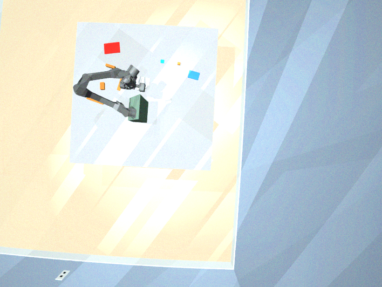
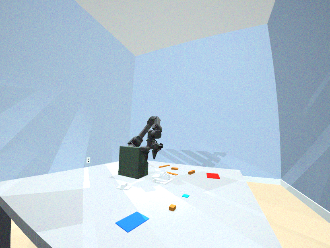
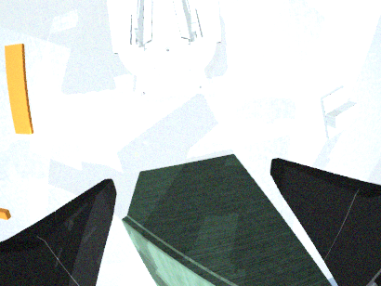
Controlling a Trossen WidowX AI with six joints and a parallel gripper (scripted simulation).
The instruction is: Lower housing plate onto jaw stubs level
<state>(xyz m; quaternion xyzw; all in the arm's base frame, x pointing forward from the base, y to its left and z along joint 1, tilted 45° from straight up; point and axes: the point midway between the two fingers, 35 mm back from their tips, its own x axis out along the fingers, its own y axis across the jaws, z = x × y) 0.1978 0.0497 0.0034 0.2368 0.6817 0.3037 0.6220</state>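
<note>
My gripper (image 1: 133, 87) (image 2: 149, 159) (image 3: 195, 176) is open and empty. It hangs high above the table, beside the green block, with its fingers apart from the white parts. The white assembly (image 1: 143, 82) (image 2: 163, 179) (image 3: 167, 62) rests on the table in front of the gripper. In the wrist view its rounded lower end and two long raised bars show at the top, and its far end is cut off. Glare washes out its edges. I cannot tell the housing plate from the base, or whether it is level. The jaw stubs and pins cannot be made out.
A dark green block (image 1: 134, 103) (image 2: 128, 161) (image 3: 200, 200) stands close to the gripper and carries the arm's base. A small white piece (image 2: 123, 186) (image 3: 331, 113) lies apart. Several orange bars, a red plate (image 1: 112, 47) (image 2: 213, 175), a blue plate (image 1: 194, 75) (image 2: 132, 222) and small cubes lie around.
</note>
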